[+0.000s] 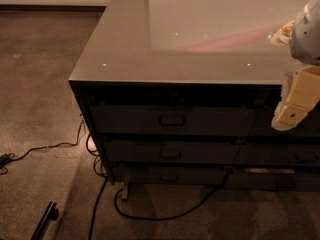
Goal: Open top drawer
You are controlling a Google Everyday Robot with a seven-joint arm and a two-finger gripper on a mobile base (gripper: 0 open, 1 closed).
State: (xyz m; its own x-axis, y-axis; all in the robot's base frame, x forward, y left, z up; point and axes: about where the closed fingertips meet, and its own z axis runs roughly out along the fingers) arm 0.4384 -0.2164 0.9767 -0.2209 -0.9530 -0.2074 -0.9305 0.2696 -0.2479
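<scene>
You see a big dark bench (110, 49) that fills the middle and upper right of the frame. Its top has a pale shiny part (215, 14) in the upper right. Under the front edge sit three drawers, one above the other. The top drawer (125, 120) is just below the bench top, in the middle of the frame. It looks pushed in, with a flat front and a small handle (172, 120) in the centre. Below it are the middle drawer (130, 152) and the bottom drawer (145, 175), each a bit less wide. More drawers (300, 156) sit to the right of them, at the right edge.

Your end effector (290, 115) is at the right edge of the frame. It is cream coloured and hangs in front of the right stack, well apart from the top drawer's handle. It is spread wide open.

Black cables (150, 216) lie on the brown carpet (35, 84) in the lower part of the frame.
</scene>
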